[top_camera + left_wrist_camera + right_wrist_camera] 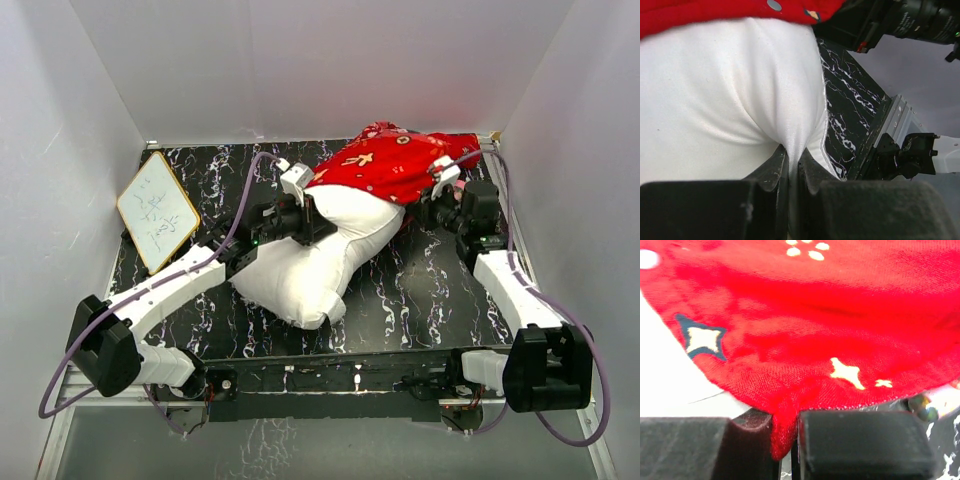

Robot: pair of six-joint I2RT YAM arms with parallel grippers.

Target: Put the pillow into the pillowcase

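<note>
on the marbled table point(400, 300), the pillow point(300, 265) lies partly inside the pillowcase point(395, 165); left gripper point(790, 160) pinches pillow fabric, likely to feed it in, while right gripper point(787, 425) nips the hem, holding the mouth.

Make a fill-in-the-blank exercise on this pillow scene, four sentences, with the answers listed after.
1. The left hand pinches a fold of the white ____.
2. The right hand is shut on the edge of the ____ pillowcase.
3. The pillow is only ____ inside the pillowcase.
4. In the top view, the small framed board lies to the ____ of the pillow.
Answers: pillow; red; partly; left.
</note>
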